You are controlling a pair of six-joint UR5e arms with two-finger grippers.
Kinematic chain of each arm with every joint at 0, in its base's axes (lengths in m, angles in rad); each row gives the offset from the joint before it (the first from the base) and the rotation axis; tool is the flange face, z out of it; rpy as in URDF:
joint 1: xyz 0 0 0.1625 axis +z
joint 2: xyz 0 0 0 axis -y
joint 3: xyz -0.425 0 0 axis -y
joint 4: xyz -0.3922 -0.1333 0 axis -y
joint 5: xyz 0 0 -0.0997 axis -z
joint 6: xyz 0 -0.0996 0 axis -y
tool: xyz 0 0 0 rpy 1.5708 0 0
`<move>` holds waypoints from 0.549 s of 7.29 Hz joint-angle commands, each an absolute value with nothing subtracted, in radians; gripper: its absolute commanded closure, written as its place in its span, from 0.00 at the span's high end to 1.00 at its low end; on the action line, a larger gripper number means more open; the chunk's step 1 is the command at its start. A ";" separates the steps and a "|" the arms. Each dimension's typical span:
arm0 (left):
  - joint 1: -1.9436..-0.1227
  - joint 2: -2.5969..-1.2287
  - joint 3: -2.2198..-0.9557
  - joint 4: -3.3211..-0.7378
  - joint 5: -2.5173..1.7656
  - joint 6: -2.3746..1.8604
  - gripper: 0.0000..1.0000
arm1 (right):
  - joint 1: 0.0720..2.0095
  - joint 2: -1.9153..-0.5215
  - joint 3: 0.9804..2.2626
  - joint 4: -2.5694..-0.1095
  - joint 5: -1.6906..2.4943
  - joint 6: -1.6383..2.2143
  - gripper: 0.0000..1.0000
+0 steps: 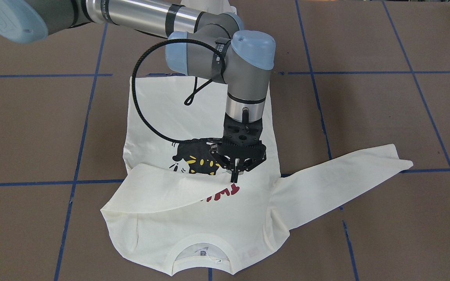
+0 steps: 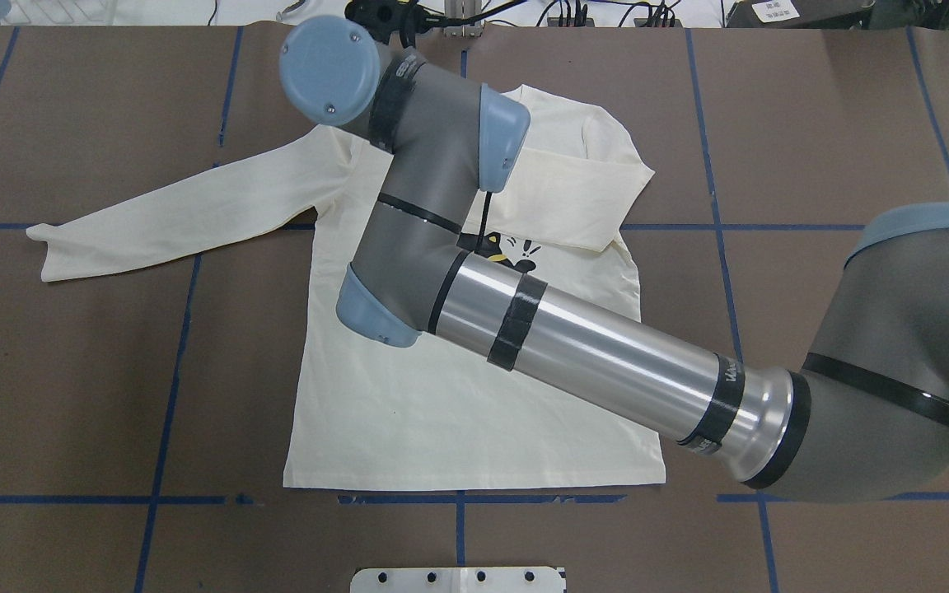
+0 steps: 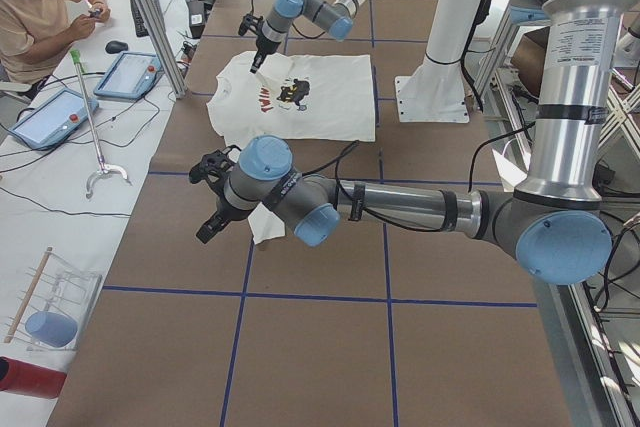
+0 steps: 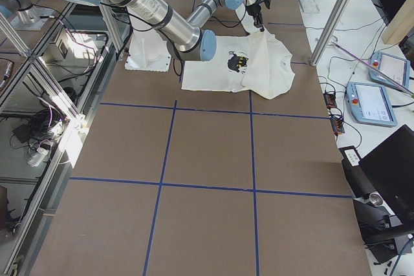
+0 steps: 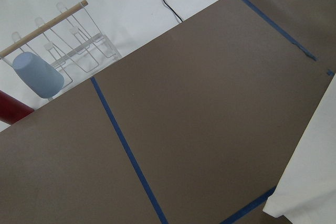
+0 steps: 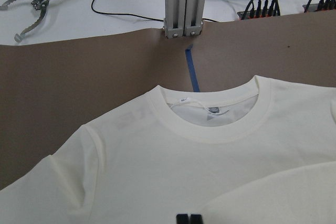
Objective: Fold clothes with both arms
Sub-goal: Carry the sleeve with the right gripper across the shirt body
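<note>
Cream shirt (image 1: 256, 203) lies print-up on the table (image 1: 385, 117). Right sleeve (image 1: 158, 187) is folded over the chest, left sleeve (image 1: 338, 179) isn't yet, body neither. Right gripper (image 1: 234, 177) is pinched narrow at the folded cuff. Left gripper (image 3: 212, 217): can't tell. Early days, I'd say.

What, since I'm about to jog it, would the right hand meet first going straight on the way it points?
Probably the T-shirt. The right hand points down at a slant over the chest, at the end of the folded-over sleeve by the red lettering. Whether its tips already touch cloth is unclear.
</note>
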State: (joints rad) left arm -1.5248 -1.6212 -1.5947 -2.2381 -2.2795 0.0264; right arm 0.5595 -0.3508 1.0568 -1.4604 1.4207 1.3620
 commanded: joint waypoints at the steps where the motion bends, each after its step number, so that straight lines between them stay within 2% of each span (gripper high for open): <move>1: -1.525 -1.620 -1.594 -2.238 -2.279 0.026 1.00 | 0.517 -0.254 0.923 -1.431 1.382 1.490 0.00; 2: -1.525 -1.621 -1.594 -2.238 -2.279 0.025 1.00 | 0.515 -0.227 0.872 -1.402 1.382 1.534 0.72; 3: -1.525 -1.621 -1.595 -2.238 -2.279 0.025 1.00 | 0.517 -0.213 0.862 -1.401 1.384 1.535 0.98; 4: -1.525 -1.623 -1.597 -2.238 -2.279 0.025 1.00 | 0.520 -0.201 0.862 -1.399 1.391 1.542 0.99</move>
